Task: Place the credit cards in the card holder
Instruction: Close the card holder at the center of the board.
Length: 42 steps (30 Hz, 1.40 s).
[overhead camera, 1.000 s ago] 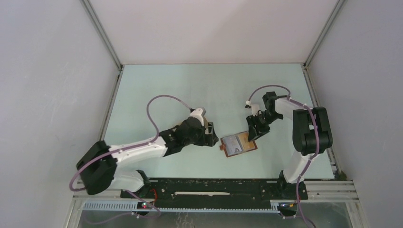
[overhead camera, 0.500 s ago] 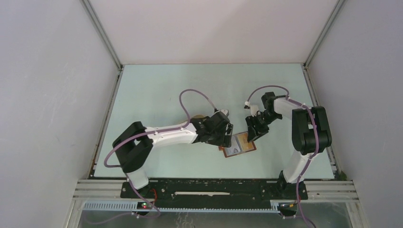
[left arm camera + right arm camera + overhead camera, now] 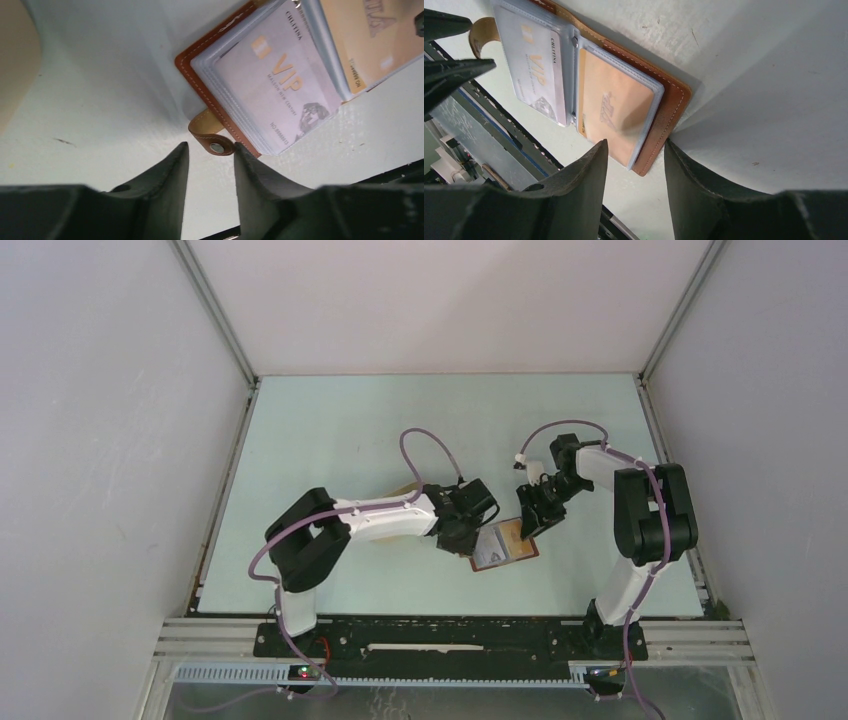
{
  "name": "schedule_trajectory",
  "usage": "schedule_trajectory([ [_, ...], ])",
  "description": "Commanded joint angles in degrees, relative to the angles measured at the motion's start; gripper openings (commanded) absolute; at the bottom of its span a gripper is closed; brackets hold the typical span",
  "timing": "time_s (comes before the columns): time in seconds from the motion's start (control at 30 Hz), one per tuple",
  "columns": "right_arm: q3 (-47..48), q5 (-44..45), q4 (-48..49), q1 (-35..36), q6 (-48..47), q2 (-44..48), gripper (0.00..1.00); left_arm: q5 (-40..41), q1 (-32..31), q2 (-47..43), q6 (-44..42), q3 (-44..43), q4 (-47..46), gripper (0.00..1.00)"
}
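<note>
The counter (image 3: 330, 430) is pale green and matt, with faint scuffs in the wrist views. I judge it slick enough that a sideways nudge slides whatever lies on it.

The cream tray (image 3: 15, 65) lies well off to the left of the left pincer (image 3: 211, 150). It has a rounded rim and only an edge shows. In the top view the left arm (image 3: 380, 520) covers part of it.

The card holder (image 3: 659, 130) lies open and flat on the counter between the two pincers.
- The left pincer is spread and grips nothing; its fingers (image 3: 167, 170) frame the strap.
- The right pincer (image 3: 635, 147) is likewise spread and empty, with the holder's outer corner just ahead of its gap.
- Risk: a push or squeeze from one side only likely skids or swings the holder, or flips one half over the pockets.
- Make: reddish-brown leather, pale-stitched border, rounded corners, glossy greyish-clear sleeves (image 3: 207, 59) inside.

Two credit cards show, both lying in sleeves.
- The whitish card (image 3: 270, 95), with gold "VIP" print, is just ahead of the left pincer.
- The tan-orange card (image 3: 616, 112) is just ahead of the right pincer.
- Both are thin, stiff, glossy rectangles.
- Risk: tilting the holder may let one slip out of a sleeve mouth.
- No loose card is in view, and I cannot tell whether more remain.

The strap (image 3: 202, 131) is a short curled leather tab with a small metal snap (image 3: 217, 148), right at the mouth of the left pincer.
- Risk: pinching this floppy tab would leave the holder dangling and twisting.
</note>
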State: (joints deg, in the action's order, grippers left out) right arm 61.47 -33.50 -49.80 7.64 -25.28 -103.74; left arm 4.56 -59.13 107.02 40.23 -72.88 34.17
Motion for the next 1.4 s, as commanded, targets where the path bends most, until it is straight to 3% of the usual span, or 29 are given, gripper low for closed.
schedule_trajectory([
  [0.0, 1.2, -0.7, -0.5, 0.4, -0.5, -0.8, 0.54, 2.9, -0.2, -0.2, -0.7, -2.9, 2.7, 0.40],
  [0.3, 1.2, -2.3, -0.9, -0.1, -0.7, -0.7, 0.53, 6.0, -0.2, -4.3, -1.9, -1.1, 0.2, 0.01],
  [0.53, 1.9, -8.0, -3.1, -2.1, -1.2, -1.9, 0.52, 5.2, -0.2, -13.0, -4.3, 2.6, -9.3, 0.00],
  [0.67, 2.1, -10.7, -3.7, -2.4, -1.1, -2.3, 0.52, 0.0, -0.1, -15.2, -5.4, 2.6, -16.6, 0.00],
  [0.83, 2.8, -14.7, -4.4, -3.9, -0.9, -3.0, 0.49, -9.3, 0.3, -8.9, -6.7, -4.2, -20.5, 0.00],
  [1.23, 2.4, -17.7, -2.8, -16.2, 0.5, 0.7, 0.47, -24.3, 1.0, 8.3, -5.4, -17.0, -20.3, 0.00],
  [1.3, 2.3, -18.1, -2.6, -16.9, 0.6, 1.1, 0.46, -26.3, 1.2, 9.9, -4.4, -18.3, -20.2, 0.06],
  [1.37, 2.1, -18.2, -2.4, -17.0, 0.7, 1.5, 0.46, -28.9, 1.4, 11.2, -3.2, -19.1, -20.2, 0.21],
])
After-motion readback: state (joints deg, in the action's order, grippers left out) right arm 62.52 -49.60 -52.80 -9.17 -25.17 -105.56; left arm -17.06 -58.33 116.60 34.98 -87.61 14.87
